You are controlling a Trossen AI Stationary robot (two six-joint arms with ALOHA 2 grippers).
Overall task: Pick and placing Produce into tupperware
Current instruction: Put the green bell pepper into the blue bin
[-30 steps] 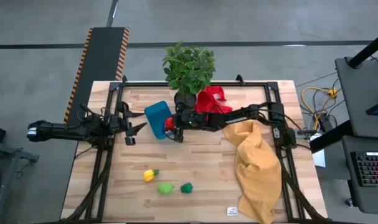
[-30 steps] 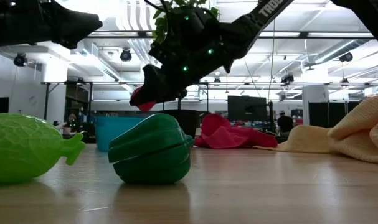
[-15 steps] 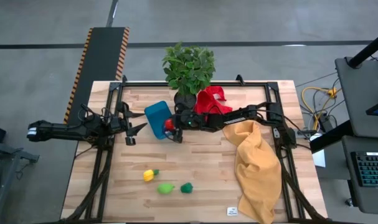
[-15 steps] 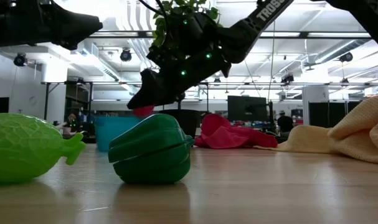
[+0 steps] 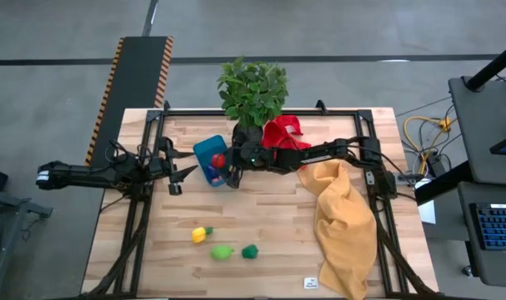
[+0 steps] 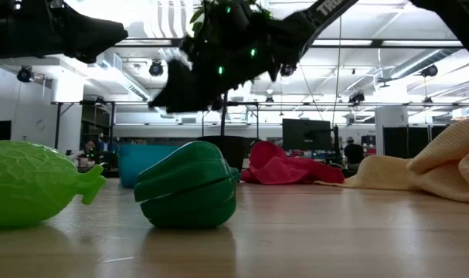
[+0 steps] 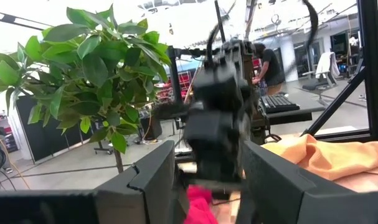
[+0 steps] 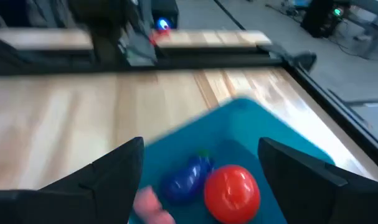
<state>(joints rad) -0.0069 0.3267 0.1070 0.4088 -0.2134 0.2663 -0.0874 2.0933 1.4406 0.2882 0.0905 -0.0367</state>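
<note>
A large workshop hall is being seen behind the pale wooden table [image 5: 269, 217], on which a leafy potted plant [image 5: 253, 90], a crumpled red cloth [image 5: 283, 132] and a draped mustard-yellow cloth [image 5: 344, 221] are lying. The small bright blue rectangular plastic tub [image 5: 209, 159] is standing near the far middle of the table, and a round red toy fruit [image 8: 232, 192], a dark blue toy piece [image 8: 185, 180] and a pinkish piece [image 8: 152, 207] are resting inside it. The right tool [image 5: 233, 173] is being held just over the tub's near-right edge with its fingers [image 8: 101, 183] spread apart and nothing between them; the red fruit is lying directly below and ahead of it.

The release appears to be finishing, so the tool is best lifted straight up, clear of the tub wall, before being swung toward the yellow [image 5: 200, 235], light green [image 5: 222, 252] and dark green [image 5: 250, 251] toy vegetables lying well apart near the front edge. The left tool [image 5: 176, 177] is being held beside the tub, its fingers parted and empty.
</note>
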